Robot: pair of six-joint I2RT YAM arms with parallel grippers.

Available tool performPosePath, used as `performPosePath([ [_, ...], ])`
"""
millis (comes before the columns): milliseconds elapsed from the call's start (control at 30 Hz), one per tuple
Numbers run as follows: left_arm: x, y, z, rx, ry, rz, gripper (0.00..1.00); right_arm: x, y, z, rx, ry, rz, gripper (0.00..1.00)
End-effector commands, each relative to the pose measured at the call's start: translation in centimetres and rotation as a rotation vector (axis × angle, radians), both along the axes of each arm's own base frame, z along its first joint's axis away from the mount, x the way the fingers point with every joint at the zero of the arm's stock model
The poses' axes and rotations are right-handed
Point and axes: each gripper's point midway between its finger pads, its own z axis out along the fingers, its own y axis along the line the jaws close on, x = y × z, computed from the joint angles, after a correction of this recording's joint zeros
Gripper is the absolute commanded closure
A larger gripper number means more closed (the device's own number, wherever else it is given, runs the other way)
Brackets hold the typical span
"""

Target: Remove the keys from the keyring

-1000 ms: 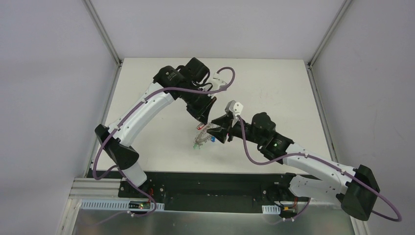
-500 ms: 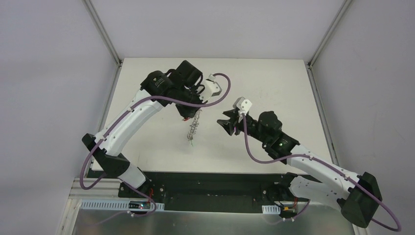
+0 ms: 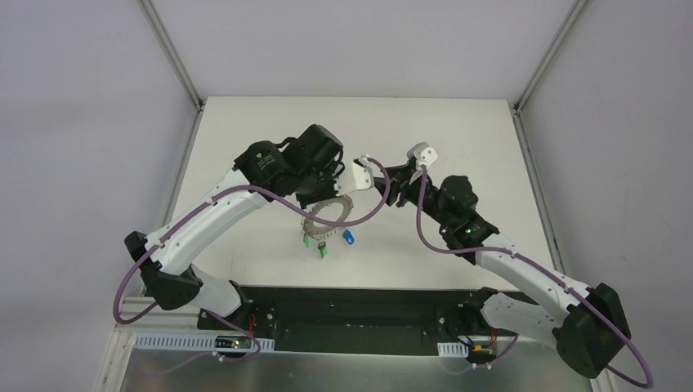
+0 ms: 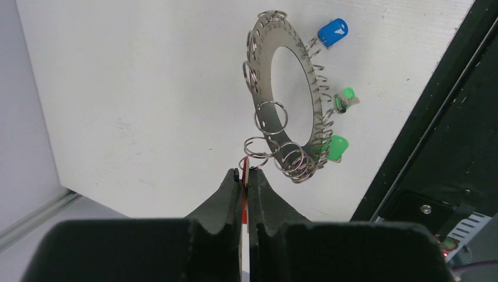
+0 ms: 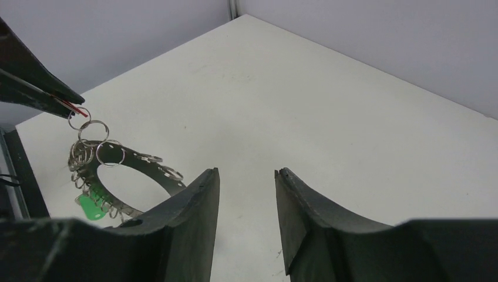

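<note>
Off the left claw (image 4: 243,176), clenched on the red key (image 4: 244,169), the keyring (image 4: 264,82) dangles, with the blue key (image 4: 332,32) and two green keys (image 4: 337,148) on its far rim. Right claw (image 5: 245,176) sits released near it. Left arm (image 3: 221,208) blocks the pinch from top view; left wrist shows it.

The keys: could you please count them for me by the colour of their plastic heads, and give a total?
Green keys: 2
Blue key: 1
Red key: 1, seen edge-on, pinched in the left gripper
Total: 4
</note>
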Motion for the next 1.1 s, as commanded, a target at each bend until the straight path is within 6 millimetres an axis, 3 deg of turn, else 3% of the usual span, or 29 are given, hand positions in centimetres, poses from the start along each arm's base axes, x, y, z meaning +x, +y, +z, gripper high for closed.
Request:
performPosePath([
  [0,-0.2,-0.3,2.8,-0.044,-0.178,-0.160,1.00,-0.8,0.8,3.7,0.125,-0.052,0.121,0.55],
  [233,-4.8,-1.5,3.1,-0.189,-0.248,-0.521,1.00,-4.4,4.0,3.9,0.078,-0.069,0.468,0.55],
  [500,-6.7,-2.0,2.8,-0.250,-0.262,-0.644,1.00,-7.5,6.5,6.4,0.149,-0.105,0.764,0.56],
  [767,-6.0,-2.3,2.4,-0.237,-0.286,-0.647,1.00,-10.6,8.0,5.5,0.119,-0.083,0.955,0.58],
  [1067,-5.5,-2.4,1.5,-0.217,-0.307,-0.651,1.00,-10.5,9.2,3.9,0.100,-0.040,0.979,0.59],
])
